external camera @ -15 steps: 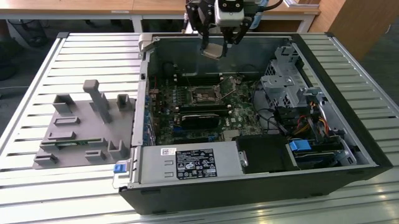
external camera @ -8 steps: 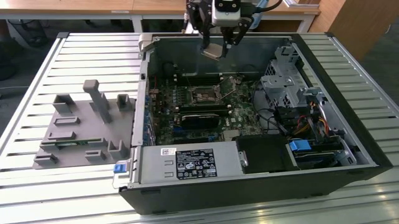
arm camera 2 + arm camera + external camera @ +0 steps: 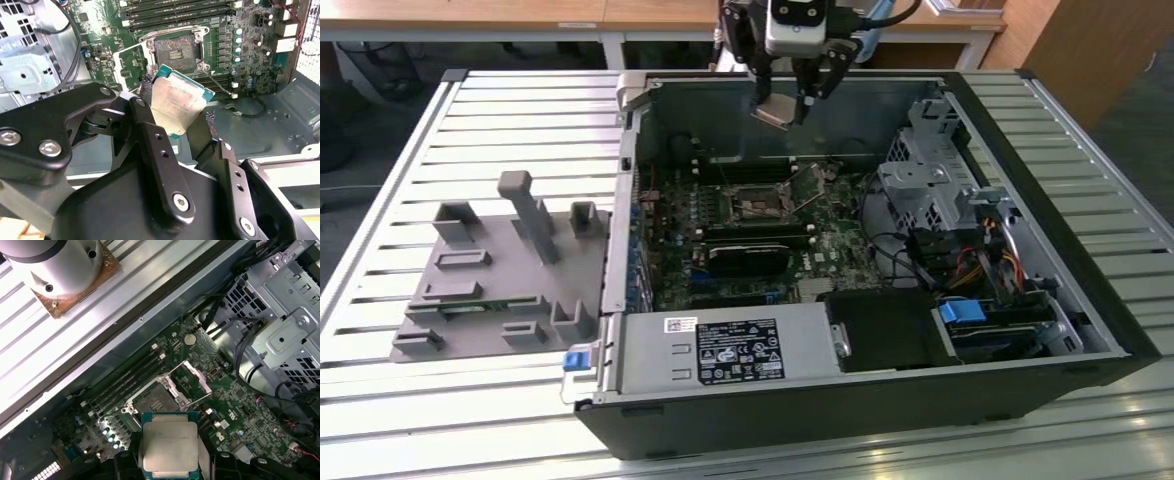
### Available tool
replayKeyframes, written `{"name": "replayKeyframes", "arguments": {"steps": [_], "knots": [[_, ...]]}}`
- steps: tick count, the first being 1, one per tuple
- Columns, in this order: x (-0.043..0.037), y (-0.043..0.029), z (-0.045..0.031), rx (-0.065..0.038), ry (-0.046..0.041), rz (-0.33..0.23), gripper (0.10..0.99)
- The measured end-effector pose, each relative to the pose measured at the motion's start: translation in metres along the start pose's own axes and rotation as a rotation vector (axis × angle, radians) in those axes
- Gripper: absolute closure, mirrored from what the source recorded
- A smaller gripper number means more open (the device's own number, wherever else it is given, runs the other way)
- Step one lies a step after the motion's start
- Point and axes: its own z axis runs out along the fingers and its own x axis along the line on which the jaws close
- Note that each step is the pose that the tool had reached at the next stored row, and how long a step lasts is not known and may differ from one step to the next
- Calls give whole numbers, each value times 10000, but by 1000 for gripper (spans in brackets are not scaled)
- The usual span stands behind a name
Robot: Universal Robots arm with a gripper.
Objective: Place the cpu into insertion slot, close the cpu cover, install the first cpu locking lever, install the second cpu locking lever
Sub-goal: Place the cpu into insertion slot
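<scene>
A: What does the claw have?

B: The cpu. It is pinched by two opposite edges, one black finger on each side, and hangs in the air over the far end of the open case.

A: How does the chip sit?

B: It is tilted in the exterior view. In both wrist views the cpu turns its silvery face to the camera, with a green rim around it.

A: And the slot?

B: The slot lies on the green board with its dark contact field exposed. It is below the chip and well apart from it. The cover stands swung up beside it, and long black memory slots run close by.

A: What is round the case?

B: The case lies on its side on a slatted table. A grey holder with upright posts sits on the table just beside the case, at the exterior view's left
</scene>
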Motion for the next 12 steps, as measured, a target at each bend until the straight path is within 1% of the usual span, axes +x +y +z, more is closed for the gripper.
{"name": "replayKeyframes", "arguments": {"steps": [3, 12], "knots": [[0, 0, 3, -2, -27, 293, 557], [3, 3, 11, -15, -135, 1487, 557]]}}
